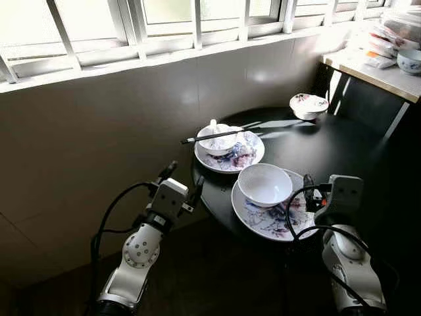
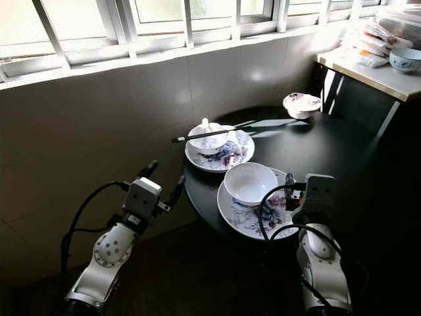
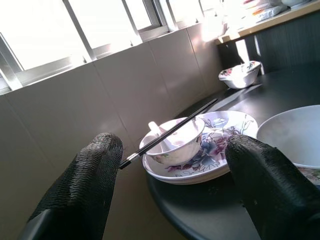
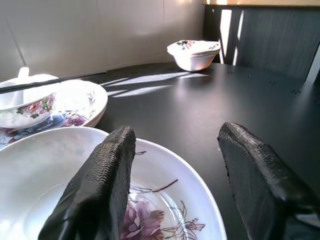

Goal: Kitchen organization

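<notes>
Left tool, black fingers spread wide and holding nothing, hangs just off the edge of the round black surface, facing the far floral plate. On that plate sits a small floral bowl with a white spoon in it, and dark chopsticks lie across its rim. Right tool, also spread and empty, sits at the rim of the near floral plate, which carries a plain white bowl. Beyond both plates, a floral lidded bowl stands alone on the surface.
</notes>
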`<state>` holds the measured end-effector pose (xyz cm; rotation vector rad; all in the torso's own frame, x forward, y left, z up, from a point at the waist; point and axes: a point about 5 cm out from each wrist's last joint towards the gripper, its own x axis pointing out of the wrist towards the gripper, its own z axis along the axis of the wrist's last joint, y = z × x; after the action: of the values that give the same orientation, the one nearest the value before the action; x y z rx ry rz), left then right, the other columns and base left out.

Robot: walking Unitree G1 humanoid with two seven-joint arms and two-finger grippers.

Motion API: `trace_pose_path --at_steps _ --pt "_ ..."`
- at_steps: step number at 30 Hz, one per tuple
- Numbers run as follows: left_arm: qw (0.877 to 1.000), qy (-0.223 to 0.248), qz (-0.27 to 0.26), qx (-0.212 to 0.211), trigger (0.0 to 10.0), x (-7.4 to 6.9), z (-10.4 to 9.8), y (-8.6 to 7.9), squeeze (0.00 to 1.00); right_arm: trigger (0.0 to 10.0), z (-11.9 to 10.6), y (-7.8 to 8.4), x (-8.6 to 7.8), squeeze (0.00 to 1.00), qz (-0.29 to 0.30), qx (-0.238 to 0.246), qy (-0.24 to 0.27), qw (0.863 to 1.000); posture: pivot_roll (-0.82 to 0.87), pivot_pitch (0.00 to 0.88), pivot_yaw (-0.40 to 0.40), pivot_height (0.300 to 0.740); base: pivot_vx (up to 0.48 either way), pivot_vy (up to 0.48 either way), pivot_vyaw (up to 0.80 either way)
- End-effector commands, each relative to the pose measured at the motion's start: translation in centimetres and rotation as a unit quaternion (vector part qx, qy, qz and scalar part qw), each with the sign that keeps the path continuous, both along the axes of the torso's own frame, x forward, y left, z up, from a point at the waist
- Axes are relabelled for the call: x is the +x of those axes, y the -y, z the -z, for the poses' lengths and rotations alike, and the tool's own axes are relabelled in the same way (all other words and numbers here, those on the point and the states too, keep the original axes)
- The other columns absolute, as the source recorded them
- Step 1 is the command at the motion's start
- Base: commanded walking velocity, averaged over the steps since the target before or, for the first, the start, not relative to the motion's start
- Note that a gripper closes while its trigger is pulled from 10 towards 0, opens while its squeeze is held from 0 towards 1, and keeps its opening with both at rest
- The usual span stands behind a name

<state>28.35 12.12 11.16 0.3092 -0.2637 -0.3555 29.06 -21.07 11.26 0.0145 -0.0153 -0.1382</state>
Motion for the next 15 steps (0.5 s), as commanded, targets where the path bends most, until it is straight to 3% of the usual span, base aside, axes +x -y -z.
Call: trace_pose_path --at_steps 1,15 --pt "1.0 0.001 0.001 0.006 10.0 0.1 0.0 -0.1 0.0 10.0 -0.2 -0.2 0.5 0.0 -0.019 0.011 -0.001 1.0 0.02 0.0 0.041 0.74 0.0 0.0 0.0" --pt "1.0 0.001 0.0 0.009 10.0 0.2 0.1 0.0 0.0 10.0 2.3 -0.9 2.4 0.0 -0.099 0.131 -0.088 0.982 0.03 0.0 0.037 0.74 0.0 0.0 0.0"
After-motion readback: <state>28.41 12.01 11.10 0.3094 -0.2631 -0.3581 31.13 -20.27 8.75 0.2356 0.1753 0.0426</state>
